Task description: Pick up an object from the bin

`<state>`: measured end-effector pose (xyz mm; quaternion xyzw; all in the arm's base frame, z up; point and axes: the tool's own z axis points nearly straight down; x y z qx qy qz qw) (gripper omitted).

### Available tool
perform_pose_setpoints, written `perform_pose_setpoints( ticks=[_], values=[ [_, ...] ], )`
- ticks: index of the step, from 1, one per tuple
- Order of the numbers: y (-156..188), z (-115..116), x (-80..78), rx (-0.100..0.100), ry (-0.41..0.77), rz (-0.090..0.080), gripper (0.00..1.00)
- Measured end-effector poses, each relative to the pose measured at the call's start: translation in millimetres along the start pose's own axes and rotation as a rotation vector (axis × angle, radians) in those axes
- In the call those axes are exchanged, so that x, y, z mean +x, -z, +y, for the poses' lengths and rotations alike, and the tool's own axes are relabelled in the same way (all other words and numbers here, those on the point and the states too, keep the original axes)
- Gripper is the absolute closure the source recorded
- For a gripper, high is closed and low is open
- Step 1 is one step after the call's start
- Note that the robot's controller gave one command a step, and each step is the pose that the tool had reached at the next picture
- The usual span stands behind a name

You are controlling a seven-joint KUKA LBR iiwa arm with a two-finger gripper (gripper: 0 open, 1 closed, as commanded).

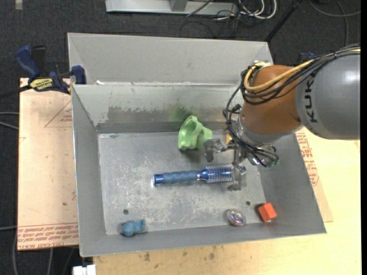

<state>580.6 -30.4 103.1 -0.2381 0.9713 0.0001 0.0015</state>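
Hanging at the bristled end of the blue plastic hairbrush (189, 177), the hand (234, 168) is half hidden; I cannot tell its grip.

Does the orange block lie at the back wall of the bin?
No, the orange block lies by the front wall of the bin.

Blue hairbrush (192, 177) flat at bin (132, 165) centre, bristled head rightward

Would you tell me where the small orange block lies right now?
In the camera view, the small orange block lies in the bin's lower-right corner, right of a small round silvery thing, below the gripper.
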Motion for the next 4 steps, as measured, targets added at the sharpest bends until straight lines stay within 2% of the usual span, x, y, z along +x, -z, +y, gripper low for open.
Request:
perform_pose_setpoints(
  ticks=[1, 2, 3, 4],
  values=[
    [-35.3, -4.7, 9.7, -0.003, -0.003, 0.004, 0.0],
    [-35.2, -4.3, 8.8, -0.004, -0.003, 0.002, 0.0],
    [-35.0, -4.3, 8.6, -0.004, -0.003, 0.002, 1.0],
    [30.7, -4.7, 6.1, 0.003, -0.004, -0.004, 1.0]
  ],
)
